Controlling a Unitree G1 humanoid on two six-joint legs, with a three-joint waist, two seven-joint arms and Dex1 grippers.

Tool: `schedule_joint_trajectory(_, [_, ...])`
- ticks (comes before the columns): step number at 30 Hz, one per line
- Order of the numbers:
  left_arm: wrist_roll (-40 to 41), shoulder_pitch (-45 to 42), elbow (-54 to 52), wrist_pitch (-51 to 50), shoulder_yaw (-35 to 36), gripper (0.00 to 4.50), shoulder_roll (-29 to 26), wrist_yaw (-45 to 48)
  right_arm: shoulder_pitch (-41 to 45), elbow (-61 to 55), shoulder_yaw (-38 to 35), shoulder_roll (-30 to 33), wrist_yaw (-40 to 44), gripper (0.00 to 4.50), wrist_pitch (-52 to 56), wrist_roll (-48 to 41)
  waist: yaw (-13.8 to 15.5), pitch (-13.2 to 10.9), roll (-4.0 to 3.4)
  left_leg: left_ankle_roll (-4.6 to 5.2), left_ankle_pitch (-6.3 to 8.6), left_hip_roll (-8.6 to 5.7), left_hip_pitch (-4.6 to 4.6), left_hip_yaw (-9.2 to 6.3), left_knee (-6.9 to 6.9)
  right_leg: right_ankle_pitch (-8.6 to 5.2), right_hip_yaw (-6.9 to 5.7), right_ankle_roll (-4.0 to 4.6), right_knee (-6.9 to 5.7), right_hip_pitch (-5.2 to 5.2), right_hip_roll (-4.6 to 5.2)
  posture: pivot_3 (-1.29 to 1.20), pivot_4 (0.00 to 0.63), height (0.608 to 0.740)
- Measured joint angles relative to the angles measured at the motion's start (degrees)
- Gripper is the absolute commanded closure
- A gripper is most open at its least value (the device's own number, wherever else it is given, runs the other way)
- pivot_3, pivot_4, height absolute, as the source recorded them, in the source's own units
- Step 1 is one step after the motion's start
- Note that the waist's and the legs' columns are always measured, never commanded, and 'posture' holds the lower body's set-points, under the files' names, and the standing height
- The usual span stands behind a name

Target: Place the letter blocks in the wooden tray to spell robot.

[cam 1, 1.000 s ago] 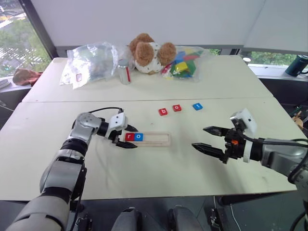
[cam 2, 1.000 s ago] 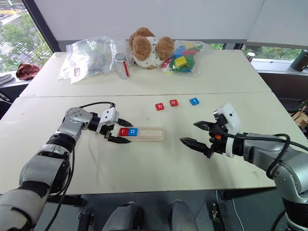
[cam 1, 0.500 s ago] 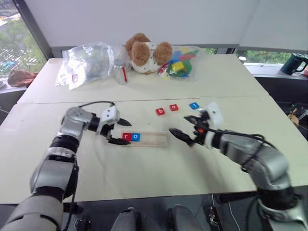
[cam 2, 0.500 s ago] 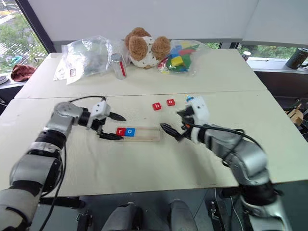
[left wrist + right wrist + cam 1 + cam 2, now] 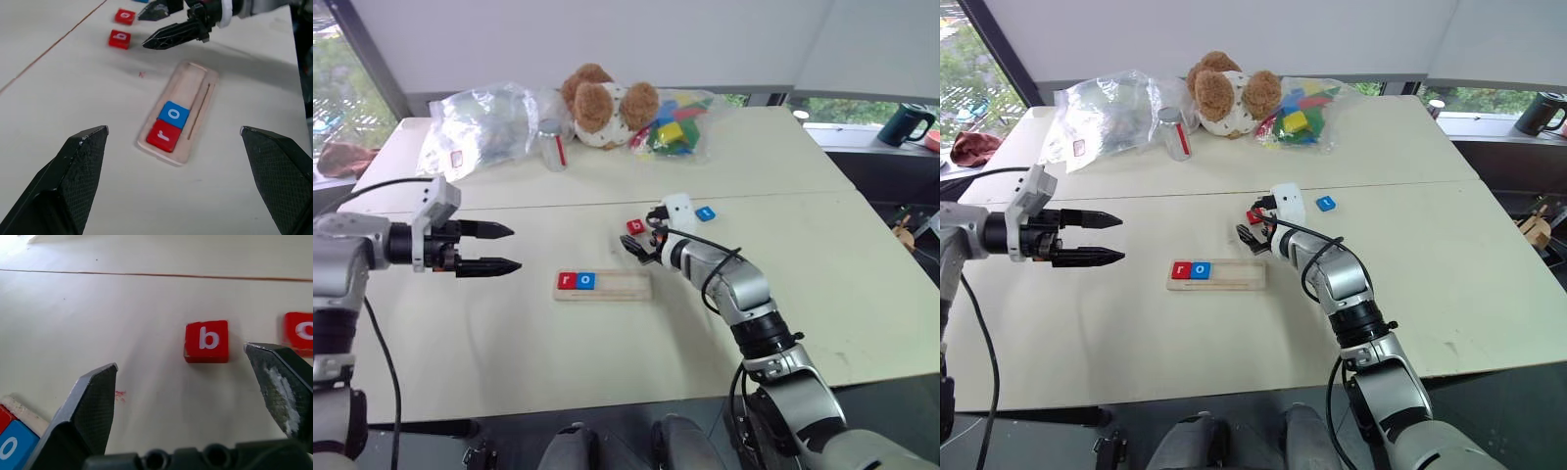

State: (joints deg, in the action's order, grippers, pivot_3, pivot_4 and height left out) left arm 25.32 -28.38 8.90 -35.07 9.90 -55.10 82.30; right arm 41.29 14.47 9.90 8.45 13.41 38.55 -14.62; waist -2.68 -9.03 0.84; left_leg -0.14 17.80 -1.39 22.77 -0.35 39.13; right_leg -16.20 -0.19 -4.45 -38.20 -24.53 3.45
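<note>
tray: wooden tray (image 5: 603, 285) mid-table, holds red r tile (image 5: 567, 281) + blue o tile (image 5: 586, 281) at its left end, rest empty
loose tiles: red b tile (image 5: 207, 341), red o tile (image 5: 299, 332), blue t tile (image 5: 706, 212), all beyond tray
right gripper (image 5: 190, 396): fingers spread wide, empty, b just ahead between them
left gripper (image 5: 504, 249): spread wide, empty, well left of tray
risk: fingers off-centre could nudge b into the red o; picking that o instead breaks the spelling

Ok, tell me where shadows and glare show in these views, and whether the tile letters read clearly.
Left wrist view: the right gripper casts a soft shadow toward the wooden tray; r and o read clearly. Right wrist view: the b tile is sharp, with only a thin shadow under it. Left eye view: bright daylight in the windows, glare on the clear bag.
</note>
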Motion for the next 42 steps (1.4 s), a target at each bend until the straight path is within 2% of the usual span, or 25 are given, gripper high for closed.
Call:
schedule_joint_trajectory(6, [3.5, 4.7, -7.0, -3.9, 4.5, 0.04, -0.2, -6.6, 7.2, 17.0, -0.9, -4.8, -0.9, 0.00, -7.6, 3.8, 0.2, 0.0, -0.01, -0.12, -0.07, -0.02, -0.10, 0.00, 0.02, 0.00, 0.00, 0.00, -0.03, 0.05, 0.03, 0.00, 0.150, 0.740])
schedule_joint_trajectory(7, [4.0, 5.1, -8.2, -4.5, 4.7, 0.01, 0.1, -7.9, 8.9, 20.9, -1.4, -5.4, -1.4, 0.26, -10.1, 4.6, 0.1, 0.0, -0.02, -0.15, -0.09, -0.02, -0.14, 0.00, 0.01, 0.00, 0.00, 0.00, -0.06, 0.06, 0.03, 0.00, 0.150, 0.740])
schedule_joint_trajectory(9, [4.7, 5.7, -10.6, -5.3, 4.8, 0.00, 0.7, -9.8, 11.6, 26.5, -2.1, -5.9, -2.3, 0.82, -13.1, 5.8, 0.1, 0.0, -0.01, -0.19, -0.11, -0.02, -0.16, 0.00, 0.00, 0.00, 0.01, 0.00, -0.07, 0.07, 0.03, 0.00, 0.150, 0.740])
schedule_joint_trajectory(16, [8.0, 6.3, -15.8, -8.5, 4.8, 0.00, 1.1, -14.8, 14.6, 35.4, -4.1, -7.4, -3.0, 4.31, -19.8, 8.9, -0.3, 0.0, -0.01, -0.23, -0.11, -0.01, -0.22, 0.00, -0.09, 0.00, 0.01, 0.00, -0.06, 0.07, 0.02, 0.00, 0.150, 0.740])
schedule_joint_trajectory(17, [8.1, 6.2, -16.1, -8.6, 4.8, 0.00, 1.0, -15.3, 14.8, 35.9, -4.3, -7.5, -3.0, 4.41, -20.2, 9.1, -0.5, 0.0, -0.01, -0.24, -0.12, -0.01, -0.24, 0.00, -0.09, 0.00, 0.01, 0.00, -0.07, 0.09, 0.02, 0.00, 0.150, 0.740])
schedule_joint_trajectory(21, [9.2, 6.2, -16.3, -9.3, 4.8, 0.00, 1.1, -16.7, 14.8, 36.6, -4.6, -8.4, -3.0, 4.41, -21.9, 10.3, -1.2, 0.0, -0.01, -0.26, -0.13, 0.00, -0.26, 0.00, -0.10, 0.00, 0.01, 0.00, -0.07, 0.11, 0.02, 0.00, 0.150, 0.740])
schedule_joint_trajectory(23, [9.2, 6.2, -16.2, -9.2, 4.8, 0.00, 1.1, -17.0, 14.0, 35.9, -4.4, -8.6, -2.9, 3.92, -22.9, 11.2, -1.3, 0.0, -0.03, -0.26, -0.13, -0.01, -0.26, 0.00, -0.12, 0.00, 0.01, 0.00, -0.07, 0.10, 0.02, 0.00, 0.150, 0.740])
schedule_joint_trajectory(25, [9.1, 6.2, -16.0, -8.8, 4.7, 0.00, 1.2, -17.2, 13.1, 34.4, -4.4, -8.7, -3.0, 3.13, -23.1, 11.8, -1.2, 0.0, -0.04, -0.26, -0.13, -0.01, -0.25, 0.00, -0.14, 0.00, 0.01, 0.00, -0.07, 0.08, 0.02, 0.00, 0.150, 0.740])
schedule_joint_trajectory(30, [9.1, 5.9, -15.7, -8.4, 3.7, 0.00, 1.5, -17.7, 12.0, 25.0, -5.2, -9.2, -5.3, 0.69, -18.6, 12.1, -1.2, 0.0, -0.05, -0.26, -0.13, 0.00, -0.23, -0.01, -0.16, 0.00, 0.01, 0.00, -0.07, 0.06, 0.03, 0.00, 0.150, 0.740])
schedule_joint_trajectory(35, [9.9, 2.0, -15.9, -10.7, 2.1, 0.00, 1.6, -19.1, 8.7, 18.9, -6.5, -10.9, -7.8, 0.69, -10.9, 11.6, -1.0, 0.0, -0.04, -0.26, -0.13, -0.01, -0.22, -0.03, -0.15, 0.00, 0.02, 0.00, -0.05, 0.07, 0.03, 0.00, 0.150, 0.740])
schedule_joint_trajectory(42, [12.6, 0.3, -19.1, -15.4, 2.1, 0.00, 0.2, -20.3, 9.1, 25.0, -6.4, -11.3, -7.6, 0.69, -12.3, 12.3, -1.4, 0.0, -0.05, -0.26, -0.13, -0.01, -0.25, -0.02, -0.18, 0.00, 0.02, 0.00, -0.05, 0.07, 0.02, 0.00, 0.150, 0.740])
